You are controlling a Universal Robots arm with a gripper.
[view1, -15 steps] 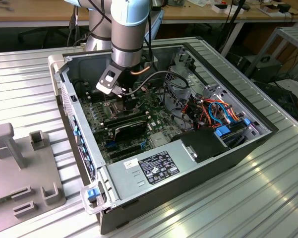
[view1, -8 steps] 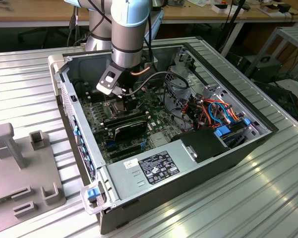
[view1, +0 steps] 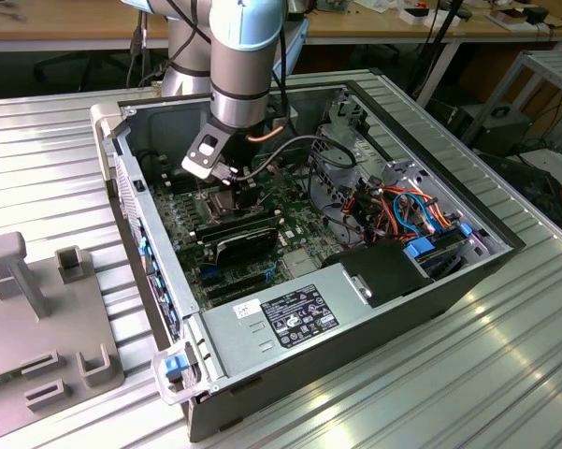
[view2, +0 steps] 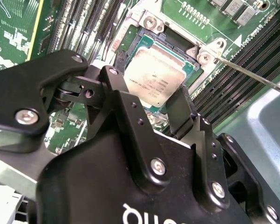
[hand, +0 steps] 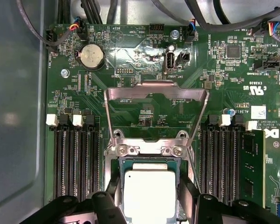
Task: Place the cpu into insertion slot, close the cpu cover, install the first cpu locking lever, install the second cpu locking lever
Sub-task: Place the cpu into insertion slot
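Observation:
The cpu (hand: 149,186) is a silver-faced square chip with a green rim, sitting level in or just over the insertion slot (hand: 149,161). My gripper (hand: 150,198) is part open around it, one black finger (hand: 112,189) beside each of two opposite edges. In the second wrist view the cpu (view2: 156,74) lies between the fingers (view2: 180,105) of the gripper (view2: 151,81). The cpu cover (hand: 156,91) stands swung open behind the slot. A thin locking lever (view2: 251,77) sticks out beside the socket. In the exterior view the gripper (view1: 226,192) reaches down into the open computer case (view1: 168,281).
Long black memory slots (hand: 77,158) run along both sides of the socket. A black expansion card (view1: 248,245) sits near it, beside a power supply (view1: 299,313) and cable bundles (view1: 402,210). A grey fixture block (view1: 37,318) stands on the metal table at the exterior view's left.

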